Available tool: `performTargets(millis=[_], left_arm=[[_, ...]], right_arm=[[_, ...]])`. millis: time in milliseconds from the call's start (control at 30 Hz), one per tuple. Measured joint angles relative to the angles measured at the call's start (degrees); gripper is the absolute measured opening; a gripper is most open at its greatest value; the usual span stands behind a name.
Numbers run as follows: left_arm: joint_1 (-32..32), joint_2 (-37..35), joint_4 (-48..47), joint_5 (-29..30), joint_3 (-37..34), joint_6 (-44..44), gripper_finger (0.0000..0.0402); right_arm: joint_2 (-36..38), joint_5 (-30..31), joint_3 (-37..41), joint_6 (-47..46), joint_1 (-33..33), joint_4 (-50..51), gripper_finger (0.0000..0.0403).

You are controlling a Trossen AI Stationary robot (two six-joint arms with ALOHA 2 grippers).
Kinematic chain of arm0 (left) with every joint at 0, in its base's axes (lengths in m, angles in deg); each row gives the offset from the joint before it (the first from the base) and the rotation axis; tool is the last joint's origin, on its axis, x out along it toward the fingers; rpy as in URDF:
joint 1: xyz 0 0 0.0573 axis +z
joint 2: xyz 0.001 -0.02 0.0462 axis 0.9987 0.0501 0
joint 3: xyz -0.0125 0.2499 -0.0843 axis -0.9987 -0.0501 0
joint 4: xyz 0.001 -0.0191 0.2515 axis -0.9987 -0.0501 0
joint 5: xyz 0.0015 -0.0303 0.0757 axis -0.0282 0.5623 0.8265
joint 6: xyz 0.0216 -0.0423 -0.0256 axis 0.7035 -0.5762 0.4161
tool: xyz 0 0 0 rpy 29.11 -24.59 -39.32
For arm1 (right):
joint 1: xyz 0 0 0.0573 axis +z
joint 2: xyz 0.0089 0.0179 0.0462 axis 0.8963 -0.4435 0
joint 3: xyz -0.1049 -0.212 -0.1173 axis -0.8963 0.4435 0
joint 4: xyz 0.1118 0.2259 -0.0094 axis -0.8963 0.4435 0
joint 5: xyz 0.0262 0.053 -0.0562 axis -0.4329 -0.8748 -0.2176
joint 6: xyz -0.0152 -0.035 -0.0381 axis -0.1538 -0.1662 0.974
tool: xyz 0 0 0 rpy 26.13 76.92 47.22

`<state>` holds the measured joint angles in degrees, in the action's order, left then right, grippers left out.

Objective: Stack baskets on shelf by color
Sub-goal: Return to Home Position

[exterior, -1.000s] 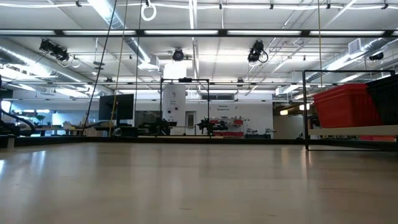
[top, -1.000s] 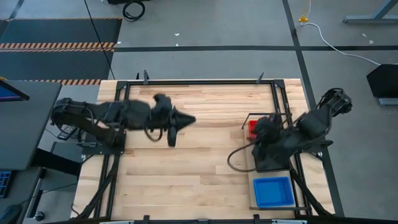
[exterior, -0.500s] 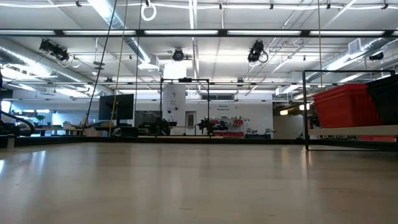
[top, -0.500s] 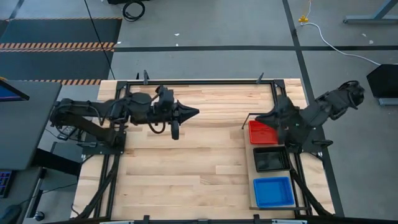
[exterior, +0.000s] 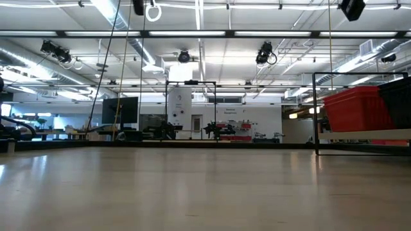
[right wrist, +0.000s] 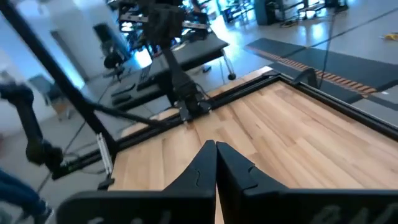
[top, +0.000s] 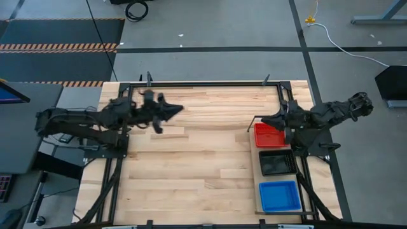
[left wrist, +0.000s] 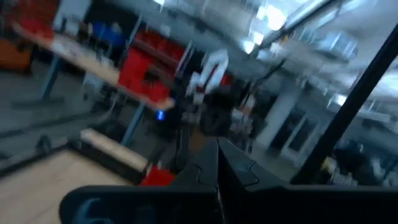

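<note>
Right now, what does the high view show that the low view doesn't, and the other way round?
Only the high view shows the blue baskets at the shelf's end beyond the black ones, and both grippers: the left gripper over the table's left side, the right gripper beside the red stack. Only the low view shows the shelf board raised above the tabletop, and the room behind. Both show the red baskets and the black baskets.

The left end effector (top: pixel 179 108) and right end effector (top: pixel 264 119) point toward each other, well apart, both pinched closed.
</note>
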<state>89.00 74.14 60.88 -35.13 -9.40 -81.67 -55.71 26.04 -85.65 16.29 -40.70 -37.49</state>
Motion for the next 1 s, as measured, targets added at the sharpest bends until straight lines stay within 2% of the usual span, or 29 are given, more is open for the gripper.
performTargets(millis=[67,200,333,600,767,1000], left_arm=[[1.0,-4.0,3.5,0.0,-4.2,0.0,0.0001],[2.4,-9.3,3.6,-1.2,-11.1,-1.4,0.0001],[2.6,-11.2,5.0,-2.5,-16.6,-2.9,0.0001],[2.5,-15.1,13.8,-2.6,-25.5,-4.5,0.0001],[2.5,-21.0,9.9,-2.6,-28.4,-4.6,0.0000],[2.5,-33.3,-5.4,-2.6,-28.5,-6.0,0.0000]], right_arm=[[2.1,-0.9,2.2,-1.2,-1.2,-1.1,0.0003],[5.9,-4.8,7.0,-1.6,-3.8,-6.1,0.0003],[7.2,-7.7,11.6,-2.3,-5.6,-9.9,0.0003],[8.1,-9.0,17.9,-5.5,-8.7,-17.2,0.0003],[11.5,-11.3,18.5,-5.2,-11.0,-16.9,0.0003],[20.5,-12.4,18.5,-4.5,-12.8,-10.5,0.0003]])
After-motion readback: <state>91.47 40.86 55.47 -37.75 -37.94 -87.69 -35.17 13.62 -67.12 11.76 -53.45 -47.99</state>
